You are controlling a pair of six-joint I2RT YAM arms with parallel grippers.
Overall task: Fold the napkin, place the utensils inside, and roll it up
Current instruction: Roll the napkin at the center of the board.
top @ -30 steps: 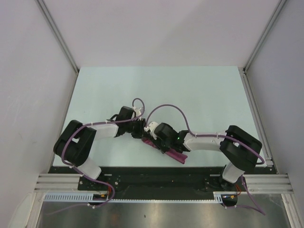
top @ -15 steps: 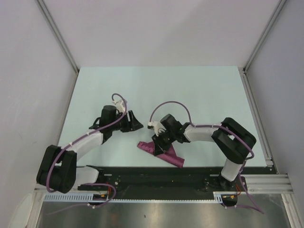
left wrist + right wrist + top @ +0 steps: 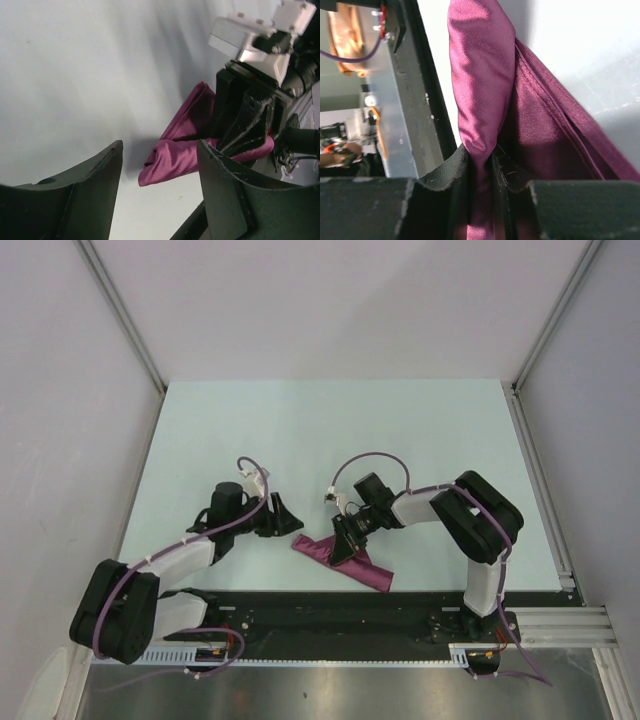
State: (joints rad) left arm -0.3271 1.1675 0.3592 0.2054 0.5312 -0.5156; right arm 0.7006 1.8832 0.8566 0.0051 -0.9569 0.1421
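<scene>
The napkin (image 3: 368, 572) lies bunched on the table (image 3: 420, 430) near the front edge. It looks soft and floppy, best grabbed by a fold. The right claw (image 3: 480, 167) pinches one fold. The left claw (image 3: 285, 517) is wide and empty nearby.

The left gripper (image 3: 158, 149) hangs low, jaws spread wide; the right gripper (image 3: 480, 164), wrist bent down, clamps the soft maroon cloth napkin (image 3: 481, 75).
</scene>
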